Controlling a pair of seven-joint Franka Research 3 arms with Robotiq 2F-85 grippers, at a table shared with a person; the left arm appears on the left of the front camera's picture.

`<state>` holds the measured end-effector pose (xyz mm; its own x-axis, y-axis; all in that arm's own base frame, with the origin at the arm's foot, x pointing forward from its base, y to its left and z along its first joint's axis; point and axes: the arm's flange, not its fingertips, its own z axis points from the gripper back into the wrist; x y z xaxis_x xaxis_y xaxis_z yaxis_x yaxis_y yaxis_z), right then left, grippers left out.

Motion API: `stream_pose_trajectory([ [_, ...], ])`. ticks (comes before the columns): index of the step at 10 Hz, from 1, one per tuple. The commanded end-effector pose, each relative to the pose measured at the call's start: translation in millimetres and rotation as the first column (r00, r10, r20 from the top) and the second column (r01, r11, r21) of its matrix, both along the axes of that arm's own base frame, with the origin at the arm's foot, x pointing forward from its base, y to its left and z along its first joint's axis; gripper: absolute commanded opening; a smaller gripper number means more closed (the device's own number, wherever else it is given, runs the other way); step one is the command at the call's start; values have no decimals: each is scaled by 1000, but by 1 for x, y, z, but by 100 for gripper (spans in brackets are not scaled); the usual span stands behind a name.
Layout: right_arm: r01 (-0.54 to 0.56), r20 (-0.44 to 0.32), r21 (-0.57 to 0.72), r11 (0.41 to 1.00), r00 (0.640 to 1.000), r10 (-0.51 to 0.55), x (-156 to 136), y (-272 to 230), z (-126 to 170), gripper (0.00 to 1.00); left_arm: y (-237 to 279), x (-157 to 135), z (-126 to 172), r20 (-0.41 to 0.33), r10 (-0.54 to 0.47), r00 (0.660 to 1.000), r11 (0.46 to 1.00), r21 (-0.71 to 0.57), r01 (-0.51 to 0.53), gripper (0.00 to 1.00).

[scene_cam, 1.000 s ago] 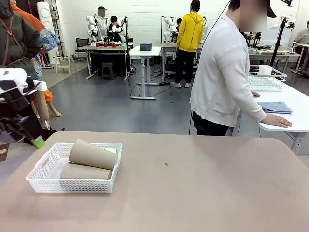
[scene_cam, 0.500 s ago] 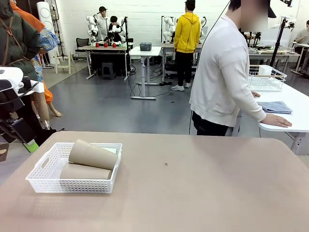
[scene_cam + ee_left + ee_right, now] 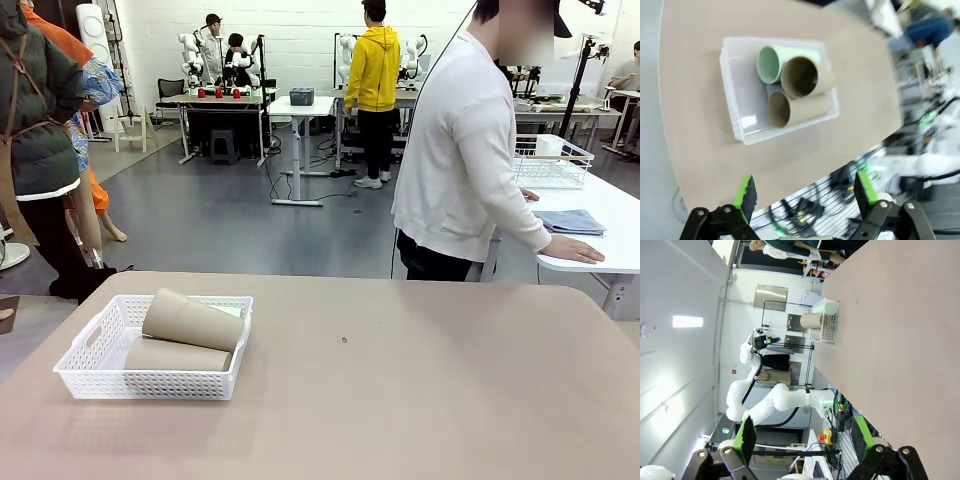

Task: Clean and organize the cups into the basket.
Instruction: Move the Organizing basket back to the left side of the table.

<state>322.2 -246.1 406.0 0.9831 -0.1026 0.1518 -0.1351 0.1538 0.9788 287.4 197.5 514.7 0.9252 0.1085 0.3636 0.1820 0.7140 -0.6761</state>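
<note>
Three cups (image 3: 790, 90) lie on their sides inside the basket (image 3: 100, 368) on the surface (image 3: 420, 400). The left pincer (image 3: 802, 192) has withdrawn from the basket, jaws apart, empty. The right pincer (image 3: 804, 437) stands well away, jaws apart. Placement appears complete

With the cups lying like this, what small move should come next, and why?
Probably none beyond keeping both arms parked. All three cups already lie in the basket, one tan cup resting on the others, and the table holds no more. The left gripper and right gripper are open, holding nothing.
</note>
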Motion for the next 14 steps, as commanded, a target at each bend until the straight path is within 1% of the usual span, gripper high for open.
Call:
stream_pose_trajectory([
  [1,-4,14,-3,1000,1000,4,1,0,0,100,57,4,-12,59,65,996,962,-271,-46,100],
  [2,-4,14,-3,1000,1000,4,1,0,0,100,84,-2,-25,78,75,994,935,-351,-43,100],
  [3,-4,14,-3,1000,1000,4,1,0,0,100,103,-2,-38,89,50,995,926,-377,-13,100],
  [6,-4,14,-3,1000,1000,4,1,0,0,100,134,-1,-67,169,58,984,878,-477,30,100],
  [7,-4,14,-3,1000,1000,4,1,0,0,100,136,-2,-72,180,61,982,876,-481,34,100],
  [8,-4,14,-3,1000,1000,4,1,0,0,100,136,-2,-72,187,87,978,874,-485,15,100],
  [9,-4,14,-3,1000,1000,4,1,0,0,100,129,-1,-66,210,133,969,884,-466,-21,100],
  [10,-4,14,-3,1000,1000,4,1,0,0,100,119,-7,-75,170,81,982,873,-488,13,100],
  [14,-4,14,-3,1000,1000,4,1,0,0,100,119,-7,-75,170,81,982,873,-488,13,100],
])
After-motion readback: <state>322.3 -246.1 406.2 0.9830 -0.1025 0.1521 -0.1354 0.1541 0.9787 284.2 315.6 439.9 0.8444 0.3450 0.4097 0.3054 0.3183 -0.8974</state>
